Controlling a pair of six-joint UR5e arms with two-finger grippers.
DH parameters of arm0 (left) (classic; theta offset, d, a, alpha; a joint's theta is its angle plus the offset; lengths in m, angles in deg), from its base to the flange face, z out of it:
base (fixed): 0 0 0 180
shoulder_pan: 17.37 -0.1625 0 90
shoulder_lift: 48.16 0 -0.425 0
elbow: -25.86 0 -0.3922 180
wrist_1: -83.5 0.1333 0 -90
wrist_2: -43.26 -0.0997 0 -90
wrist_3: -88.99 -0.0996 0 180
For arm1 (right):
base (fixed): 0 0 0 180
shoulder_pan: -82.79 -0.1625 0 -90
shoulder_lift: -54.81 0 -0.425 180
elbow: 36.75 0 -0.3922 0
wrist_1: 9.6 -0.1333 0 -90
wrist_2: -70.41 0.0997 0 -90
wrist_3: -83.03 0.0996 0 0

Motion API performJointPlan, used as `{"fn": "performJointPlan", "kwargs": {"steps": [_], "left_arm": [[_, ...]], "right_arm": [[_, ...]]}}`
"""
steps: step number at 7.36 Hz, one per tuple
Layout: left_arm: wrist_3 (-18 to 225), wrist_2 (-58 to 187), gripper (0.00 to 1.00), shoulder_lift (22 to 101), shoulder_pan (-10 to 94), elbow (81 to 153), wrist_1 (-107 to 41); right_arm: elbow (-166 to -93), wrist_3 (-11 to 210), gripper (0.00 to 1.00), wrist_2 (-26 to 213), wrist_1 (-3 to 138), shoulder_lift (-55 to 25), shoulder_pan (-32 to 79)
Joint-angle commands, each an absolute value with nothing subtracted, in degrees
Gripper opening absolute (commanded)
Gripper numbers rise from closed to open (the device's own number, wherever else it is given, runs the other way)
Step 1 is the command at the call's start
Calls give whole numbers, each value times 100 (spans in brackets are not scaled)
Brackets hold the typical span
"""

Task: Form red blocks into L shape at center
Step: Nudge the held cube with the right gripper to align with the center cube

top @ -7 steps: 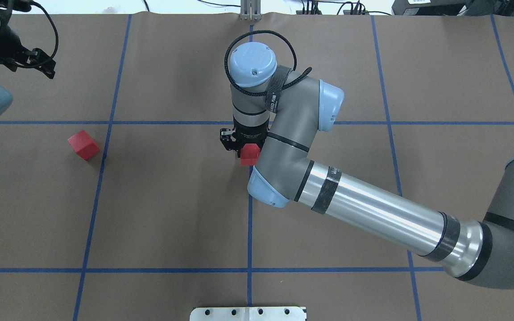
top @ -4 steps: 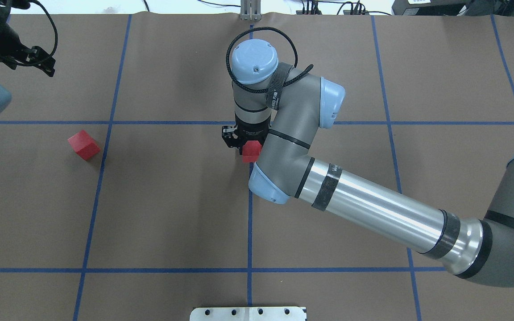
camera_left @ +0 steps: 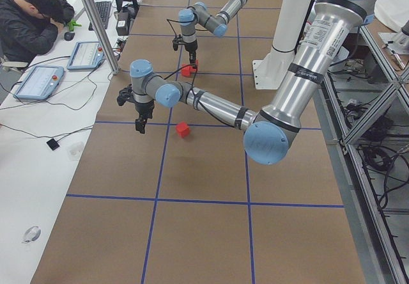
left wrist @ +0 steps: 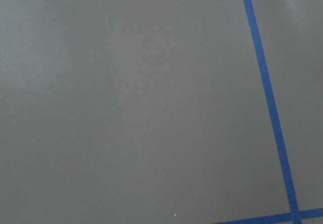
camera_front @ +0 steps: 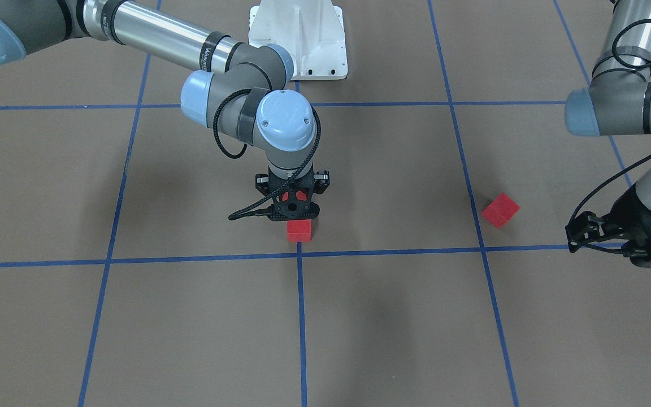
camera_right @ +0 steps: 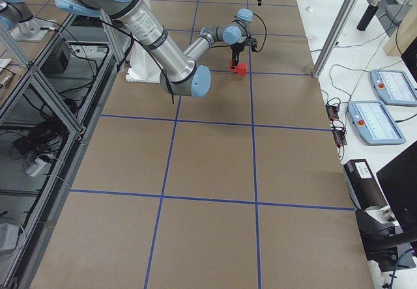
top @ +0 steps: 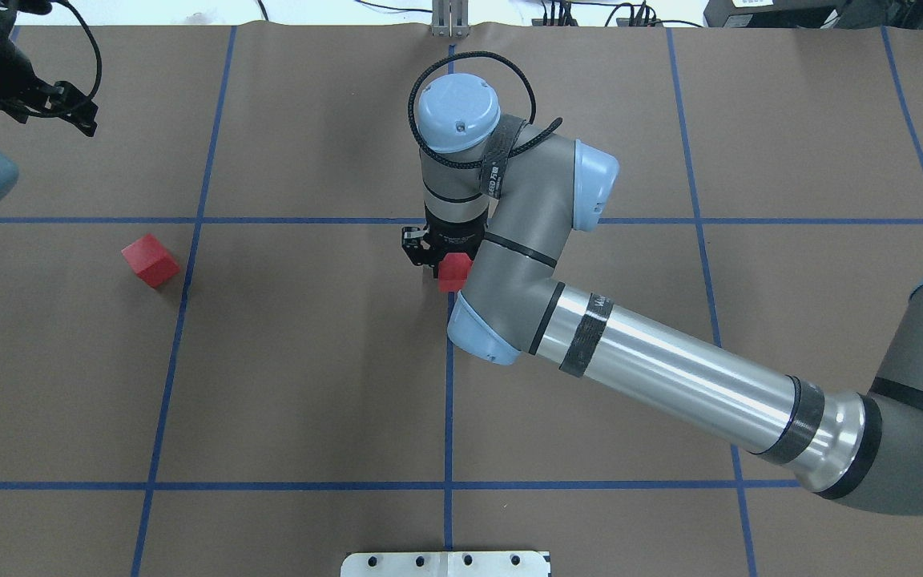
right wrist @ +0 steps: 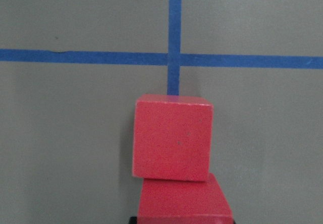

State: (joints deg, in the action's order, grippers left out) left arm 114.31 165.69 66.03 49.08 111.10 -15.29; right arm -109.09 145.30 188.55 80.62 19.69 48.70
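Brown paper [top: 309,377] crossed by blue tape covers the table. Far left in the overhead view, the left gripper [camera_front: 571,237] hangs above bare paper well away from any cube, its two fingers apart with nothing between them. Next along, the lone red block [top: 151,260] lies flat just left of a tape line [top: 181,312]. It is turned so its faces run diagonal to the grid, with one corner pointing toward that line. In the middle, the right gripper [camera_front: 295,216] points straight down just on the robot's side of the center crossing [right wrist: 174,58]. Its jaws are drawn in narrow around the held red block [right wrist: 184,204], of which only a slightly skewed strip shows at the bottom of the wrist view. Directly ahead of it, the front red block [right wrist: 172,138] sits on the tape line that runs away from the robot, square to the grid and just short of the crossing. The two cubes meet edge to edge in that view, so the pair runs lengthwise along this line, pointing at the crossing. To the right, the right arm [top: 670,377] stretches in from the table's edge.
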Motion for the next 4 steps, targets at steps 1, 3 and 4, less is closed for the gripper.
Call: {"fn": "performJointPlan", "kwargs": {"steps": [1,3,4], "left_arm": [[11430,16569,100,6601,4907,11111,-1529],[11430,16569,100,6609,4907,11111,-1529],[11439,16569,100,6609,4907,11111,-1529]], "right_arm": [[-10900,14534,0,18854,8057,2000,4869],[-10847,14534,0,18845,8049,2009,4877],[-10812,14543,0,18845,7979,2018,4877]]}}
